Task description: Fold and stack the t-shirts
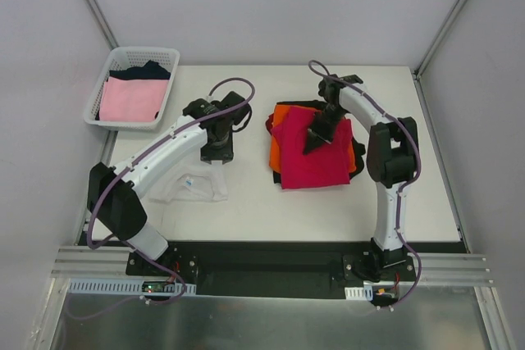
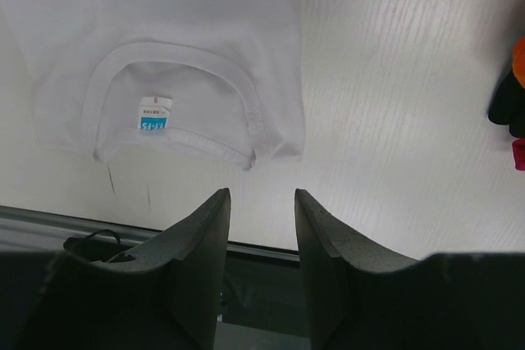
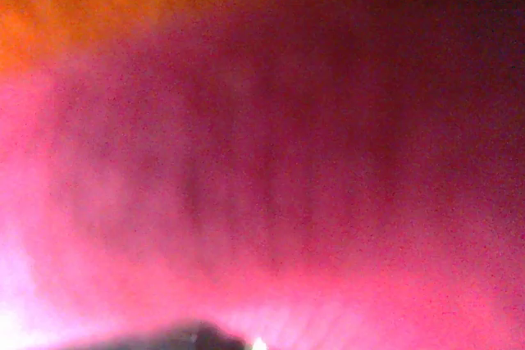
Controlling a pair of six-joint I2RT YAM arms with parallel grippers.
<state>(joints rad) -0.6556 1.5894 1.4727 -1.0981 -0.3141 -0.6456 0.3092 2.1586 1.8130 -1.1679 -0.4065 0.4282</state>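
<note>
Magenta shirt point(image 1: 312, 168), right gripper point(image 1: 316, 138) upon it — jaws hidden

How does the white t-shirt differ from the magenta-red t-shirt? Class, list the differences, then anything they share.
1. The white t-shirt lies alone on the table; the magenta-red t-shirt tops a pile, over an orange t-shirt.
2. The white t-shirt has an uneven outline, collar label showing; the magenta-red t-shirt is a neat rectangle.
3. The left end effector hangs open near the white t-shirt's collar; the right end effector is close against the magenta-red t-shirt.
Shared: both are plain, single-coloured.
</note>
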